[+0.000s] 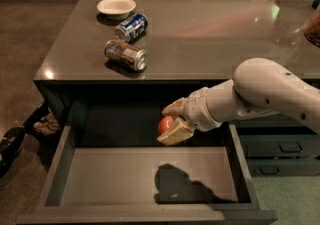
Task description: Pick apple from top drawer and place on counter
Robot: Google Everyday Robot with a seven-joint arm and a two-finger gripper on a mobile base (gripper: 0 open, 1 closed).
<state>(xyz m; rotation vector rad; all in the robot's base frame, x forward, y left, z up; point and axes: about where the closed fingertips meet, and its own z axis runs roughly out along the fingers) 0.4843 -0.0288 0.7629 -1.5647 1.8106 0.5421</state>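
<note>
- Gripper: hangs above the drawer floor, toward the drawer's rear right. It sits in front of the counter lip that overhangs the drawer's back.
- Fingers: clamped on the apple, one above it and one below. Red skin shows between them on the side facing the drawer's left wall.
- Apple: judged to be clear of the drawer floor, since its shadow falls on the floor nearer the drawer's front.
- Step in hand, as judged: carry the apple out of the drawer and up to the counter.
- Raise the apple straight up. The lip lies behind the gripper, so a straight rise would likely clear it.
- Hold the grip steady. The apple is round and smooth and may twist between the pads if the arm swings sharply.
- Once above the drawer's top edge, pass over the lip and lower onto bare counter behind the drawer's right half. The cans and bowl lie behind its left half.
- Release only when the apple rests on the surface, as it may roll.
- Count:
  - apple 1
  - open drawer 1
  - side drawers right of the open drawer, 2 visible, both closed
  - counter 1
  - cans 2, both on their sides
  - bowl 1
  - gripper 1
</note>
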